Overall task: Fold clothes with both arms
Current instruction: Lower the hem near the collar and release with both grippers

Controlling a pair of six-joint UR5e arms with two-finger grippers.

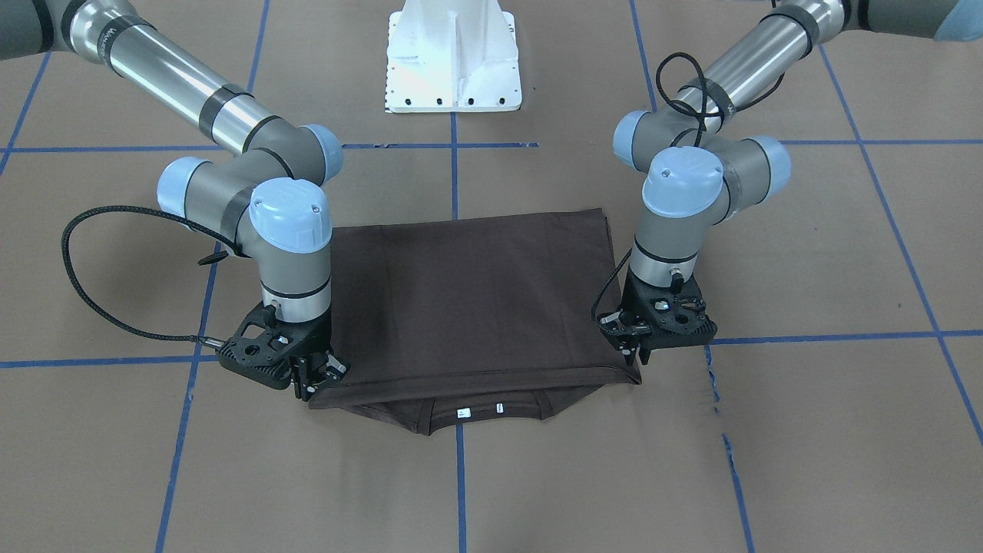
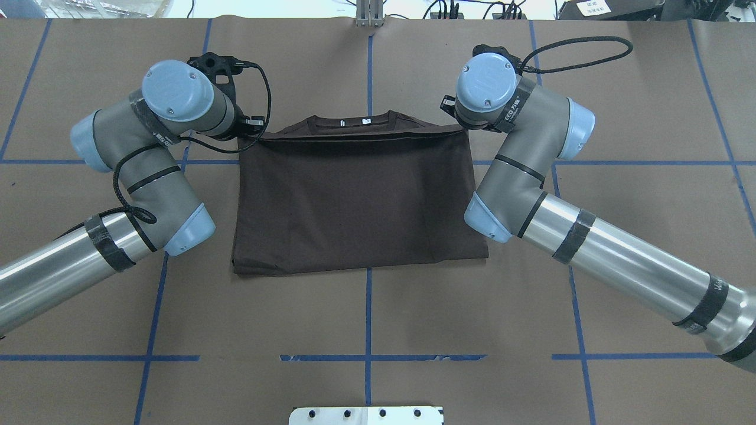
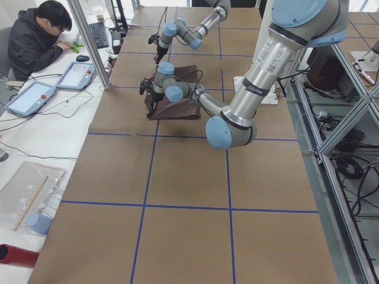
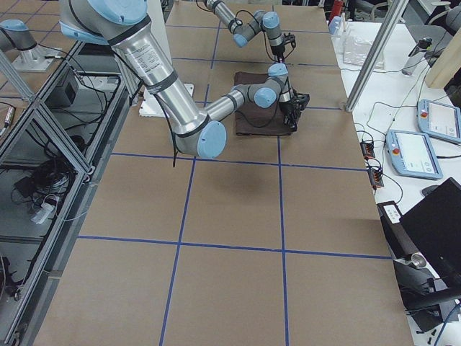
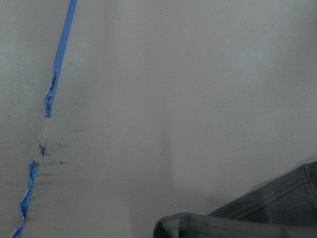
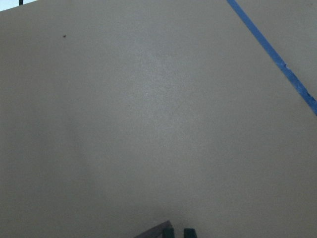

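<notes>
T-shirt (image 1: 468,299) lies flat at mid-table (image 1: 806,461), its hem folded up over the body to stop just short of the collar (image 1: 480,415). Left gripper (image 1: 636,355) and right gripper (image 1: 316,378) stand low at the 2 corners of that laid edge. Right fingertips (image 6: 188,232) show a slim gap; grip on cloth cannot be told for either tool. Judgement: the step is setting down this fold. Recommend both jaws part together, then lift straight up, so that neither corner drags and the hem line keeps parallel to the collar.
</notes>
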